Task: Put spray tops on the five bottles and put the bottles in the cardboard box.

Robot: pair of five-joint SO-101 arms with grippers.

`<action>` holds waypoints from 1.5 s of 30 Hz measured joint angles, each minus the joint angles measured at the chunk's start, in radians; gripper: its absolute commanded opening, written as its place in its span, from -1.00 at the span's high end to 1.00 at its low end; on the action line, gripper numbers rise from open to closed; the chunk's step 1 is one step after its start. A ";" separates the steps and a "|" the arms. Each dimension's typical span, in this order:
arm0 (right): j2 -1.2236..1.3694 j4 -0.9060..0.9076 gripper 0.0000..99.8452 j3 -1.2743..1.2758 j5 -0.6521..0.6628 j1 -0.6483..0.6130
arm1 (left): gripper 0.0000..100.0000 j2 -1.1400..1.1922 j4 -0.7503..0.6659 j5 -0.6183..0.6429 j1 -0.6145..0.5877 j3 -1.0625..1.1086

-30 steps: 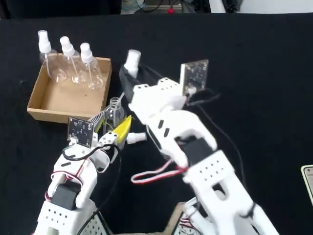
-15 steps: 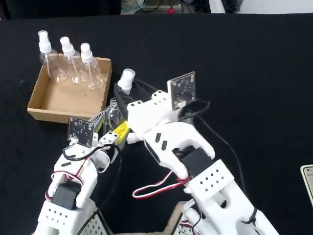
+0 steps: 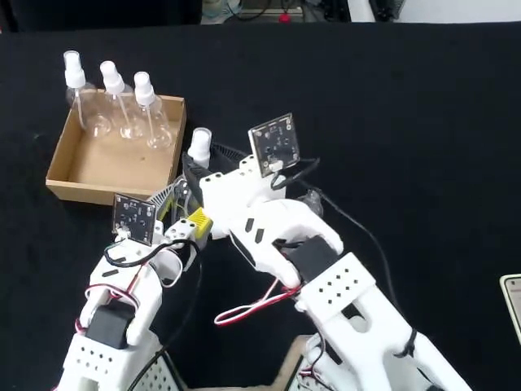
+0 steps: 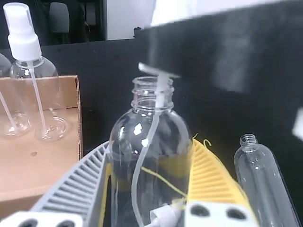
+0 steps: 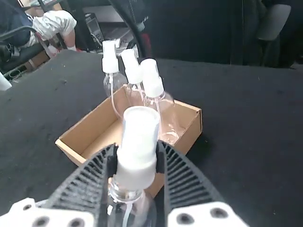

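As you look in from the near edge of the bench [image 3: 423, 122], your left gripper [image 3: 181, 208] comes first. Its grey and yellow fingers are closed partway around the belly of a clear bottle [image 4: 151, 118] and hold it upright, just off the front right corner of the cardboard box [image 3: 81, 191]. The bottle's threaded neck shows uncovered, and a thin dip tube [image 4: 142, 161] runs down through the mouth and curves inside toward the base.

Directly over that neck you have the right gripper [image 5: 137, 161]. Its two black ribbed fingers are pinched on a white spray top [image 5: 139, 127], gripping it low on the collar with the head standing upright above them. You cannot tell from these views whether the collar touches the neck.

Beside the held bottle, a second bare bottle [image 4: 258, 170] lies on the bench with its mouth open.

Farther back, the box sits on the bench, open side up. Three capped bottles [image 3: 122, 106] stand in a row along its far wall.
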 measured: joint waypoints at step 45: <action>-0.224 0.345 0.73 -0.074 0.164 -0.044 | 0.75 0.000 0.025 0.000 0.060 0.009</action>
